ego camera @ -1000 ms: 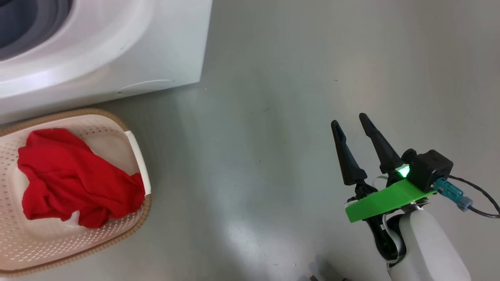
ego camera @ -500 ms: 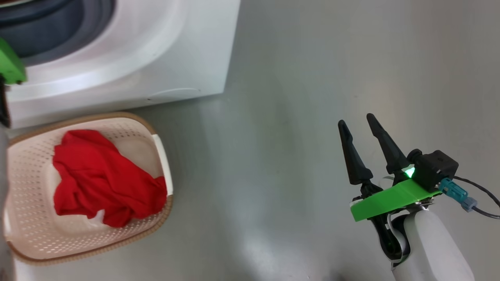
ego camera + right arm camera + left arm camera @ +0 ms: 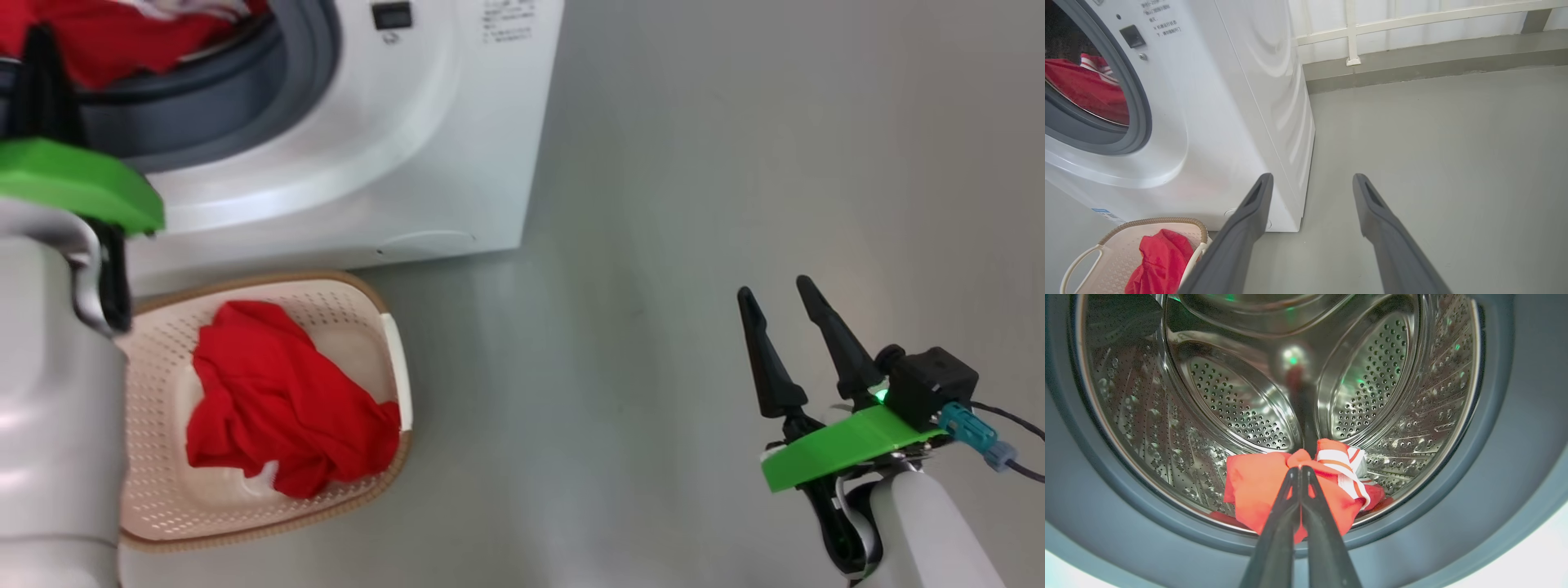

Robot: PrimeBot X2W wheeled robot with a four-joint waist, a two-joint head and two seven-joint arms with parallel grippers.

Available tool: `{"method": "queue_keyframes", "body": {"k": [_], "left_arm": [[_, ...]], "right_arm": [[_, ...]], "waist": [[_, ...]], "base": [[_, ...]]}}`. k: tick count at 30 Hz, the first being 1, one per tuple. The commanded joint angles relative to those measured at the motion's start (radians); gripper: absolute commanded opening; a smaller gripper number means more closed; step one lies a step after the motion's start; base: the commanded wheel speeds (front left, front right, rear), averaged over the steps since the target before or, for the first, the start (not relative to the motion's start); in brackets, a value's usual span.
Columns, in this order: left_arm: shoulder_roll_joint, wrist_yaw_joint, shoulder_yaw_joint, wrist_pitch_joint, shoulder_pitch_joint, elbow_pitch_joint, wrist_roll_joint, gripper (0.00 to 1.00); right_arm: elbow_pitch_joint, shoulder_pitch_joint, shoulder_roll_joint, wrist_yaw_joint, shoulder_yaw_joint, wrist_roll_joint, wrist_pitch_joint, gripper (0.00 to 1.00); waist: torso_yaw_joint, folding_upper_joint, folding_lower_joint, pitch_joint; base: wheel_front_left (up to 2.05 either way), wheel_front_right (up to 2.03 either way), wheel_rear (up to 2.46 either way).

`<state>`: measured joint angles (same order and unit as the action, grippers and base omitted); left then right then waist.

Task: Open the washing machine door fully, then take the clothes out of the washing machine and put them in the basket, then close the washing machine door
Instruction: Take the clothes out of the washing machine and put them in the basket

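Your left pincer [image 3: 1300, 468] is closed tight at the red clothes [image 3: 1257, 486] low inside the washing machine [image 3: 457, 122], grip unclear; they look soft, light, likely to drape, so pinch a raised fold; right pincer [image 3: 774, 287] spread wide, empty, beside the machine.

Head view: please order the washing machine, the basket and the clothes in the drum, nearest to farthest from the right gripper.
1. Washing machine, corner up-left of the right gripper.
2. Basket, left, on the floor.
3. Clothes, drum, top left.
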<state>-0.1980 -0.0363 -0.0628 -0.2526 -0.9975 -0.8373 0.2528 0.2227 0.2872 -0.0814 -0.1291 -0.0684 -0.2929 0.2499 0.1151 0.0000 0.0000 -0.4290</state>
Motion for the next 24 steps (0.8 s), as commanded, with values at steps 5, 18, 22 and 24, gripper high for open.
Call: {"method": "queue_keyframes", "body": {"k": [5,18,22,24], "left_arm": [[-0.003,-0.024,0.054,-0.009,0.114,0.152,-0.004,0.00],[0.058,-0.069,0.109,-0.009,0.363,0.432,-0.022,0.00],[0.067,-0.075,0.123,-0.009,0.478,0.546,-0.023,0.00],[0.069,-0.076,0.129,-0.009,0.523,0.591,-0.021,0.00]], "right_arm": [[-0.015,-0.044,-0.024,-0.002,-0.006,0.004,0.012,1.00],[-0.004,-0.109,-0.046,-0.002,0.008,-0.005,0.012,1.00],[-0.004,-0.137,-0.053,-0.002,0.015,-0.011,0.012,1.00],[-0.005,-0.148,-0.055,-0.002,0.017,-0.012,0.012,1.00]], "waist": [[-0.053,0.0000,0.0000,0.081],[-0.103,0.0000,0.0000,0.196],[-0.116,0.0000,0.0000,0.231],[-0.120,0.0000,0.0000,0.240]], "base": [[0.00,0.00,0.00],[0.00,0.00,0.00],[0.00,0.00,0.00],[0.00,0.00,0.00]]}}
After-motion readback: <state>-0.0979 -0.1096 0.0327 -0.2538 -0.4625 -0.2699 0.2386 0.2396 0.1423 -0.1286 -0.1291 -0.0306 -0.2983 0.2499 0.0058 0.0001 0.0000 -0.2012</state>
